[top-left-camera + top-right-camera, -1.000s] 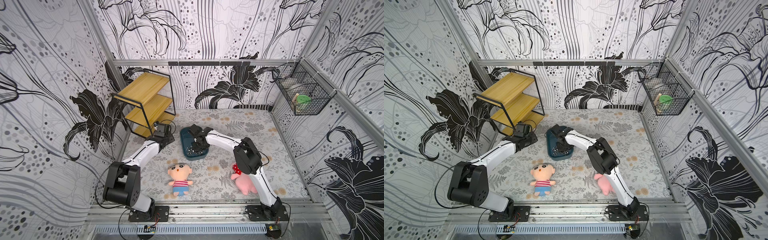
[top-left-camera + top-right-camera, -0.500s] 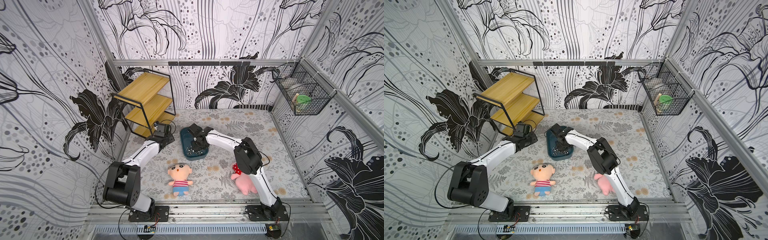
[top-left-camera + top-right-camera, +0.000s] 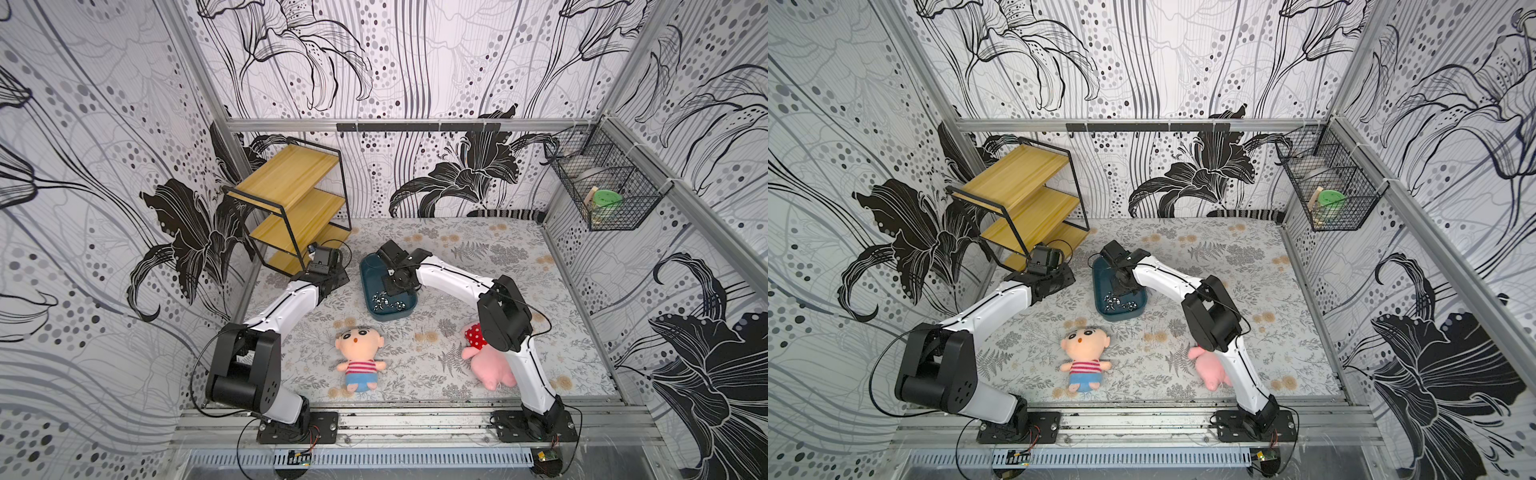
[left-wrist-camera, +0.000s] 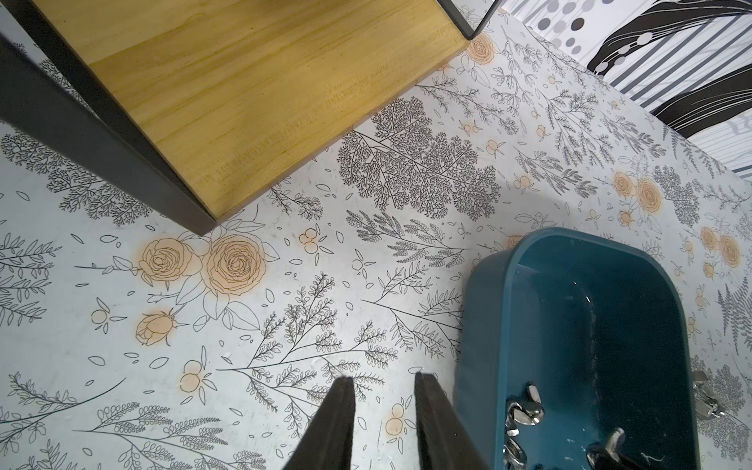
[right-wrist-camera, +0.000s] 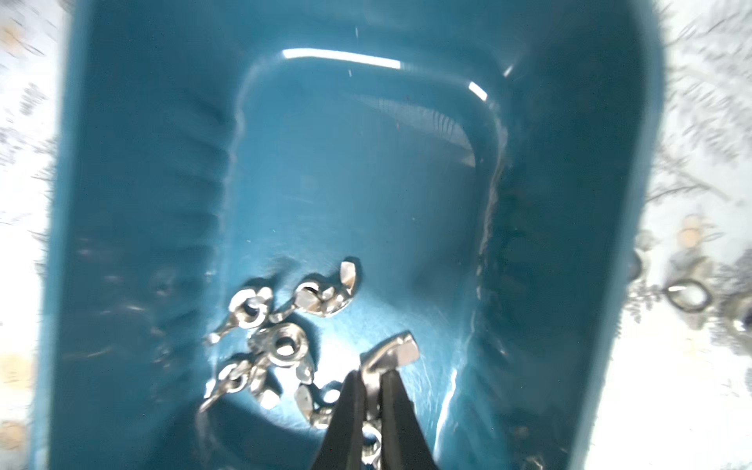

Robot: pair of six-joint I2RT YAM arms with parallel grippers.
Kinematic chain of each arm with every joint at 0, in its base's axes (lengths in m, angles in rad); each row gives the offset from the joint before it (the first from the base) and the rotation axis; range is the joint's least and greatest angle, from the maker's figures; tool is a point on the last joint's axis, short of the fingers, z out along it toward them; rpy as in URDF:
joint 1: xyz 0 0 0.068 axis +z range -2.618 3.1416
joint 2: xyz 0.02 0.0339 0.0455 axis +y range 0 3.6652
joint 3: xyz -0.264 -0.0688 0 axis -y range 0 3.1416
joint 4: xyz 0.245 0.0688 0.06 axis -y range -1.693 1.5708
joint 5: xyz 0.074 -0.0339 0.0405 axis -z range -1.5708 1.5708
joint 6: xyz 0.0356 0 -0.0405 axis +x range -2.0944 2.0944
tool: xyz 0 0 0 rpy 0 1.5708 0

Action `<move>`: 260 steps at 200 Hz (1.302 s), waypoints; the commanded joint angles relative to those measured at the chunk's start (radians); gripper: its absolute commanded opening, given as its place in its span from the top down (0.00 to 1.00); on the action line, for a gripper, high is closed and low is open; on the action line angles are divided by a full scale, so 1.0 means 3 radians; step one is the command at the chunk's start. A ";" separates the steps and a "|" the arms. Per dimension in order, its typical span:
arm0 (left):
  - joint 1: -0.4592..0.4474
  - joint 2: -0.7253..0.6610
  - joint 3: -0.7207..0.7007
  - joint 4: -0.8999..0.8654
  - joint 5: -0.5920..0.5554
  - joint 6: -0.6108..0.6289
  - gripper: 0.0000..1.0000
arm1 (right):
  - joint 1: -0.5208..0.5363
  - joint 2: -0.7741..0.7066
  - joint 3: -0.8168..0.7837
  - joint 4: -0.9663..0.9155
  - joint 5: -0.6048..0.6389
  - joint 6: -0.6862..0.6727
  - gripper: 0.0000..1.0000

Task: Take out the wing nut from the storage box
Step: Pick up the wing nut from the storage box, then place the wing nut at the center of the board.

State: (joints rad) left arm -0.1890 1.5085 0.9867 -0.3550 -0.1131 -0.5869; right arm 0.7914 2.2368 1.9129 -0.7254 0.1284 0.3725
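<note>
The flower-printed table mat [image 3: 478, 266] carries the dark teal storage box [image 3: 390, 316]. In both top views the box lies near the middle of the mat, its long axis running from the back wall toward the front edge. The left gripper [image 4: 382, 378] hangs over bare mat just beside the box's outer wall, its fingers narrowly parted with nothing between them. The right gripper [image 5: 371, 376] points down inside the box, its fingers pinched on a wing nut [image 5: 392, 352]. The nut's long axis runs roughly along the fingers. One wing is clamped between them, while the other juts past the tips, angled slightly to one side. The nut is just beside the pile of wing nuts [image 5: 276, 346] on the box floor, and blur hides whether it touches that floor.
</note>
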 commanded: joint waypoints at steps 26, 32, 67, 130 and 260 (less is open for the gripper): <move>0.0007 -0.0090 0.0091 0.0061 -0.0037 0.0018 0.68 | -0.0019 -0.0248 -0.0016 -0.0008 0.0167 -0.0037 0.97; 0.0010 -0.0093 0.0091 0.0054 -0.0036 0.0023 0.68 | -0.0037 -0.0296 -0.0025 0.0001 0.0181 -0.0045 0.97; 0.0008 -0.0094 0.0086 0.0048 -0.0035 0.0015 0.68 | -0.0208 -0.0644 -0.0207 0.0049 0.0307 -0.0092 0.97; 0.0003 -0.0080 0.0151 0.0017 -0.0044 0.0021 0.68 | -0.0641 -0.0972 -0.1011 0.0329 0.0231 -0.0157 0.97; -0.0013 -0.0074 0.0237 -0.0066 -0.0098 0.0034 0.68 | -0.0654 -0.0520 -0.1342 0.0913 -0.0114 0.0066 0.97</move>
State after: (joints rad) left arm -0.1898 1.5078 1.0256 -0.3676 -0.1207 -0.5869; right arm 0.5926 2.0510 1.5150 -0.4885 0.1188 0.3618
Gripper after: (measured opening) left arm 0.320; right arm 0.112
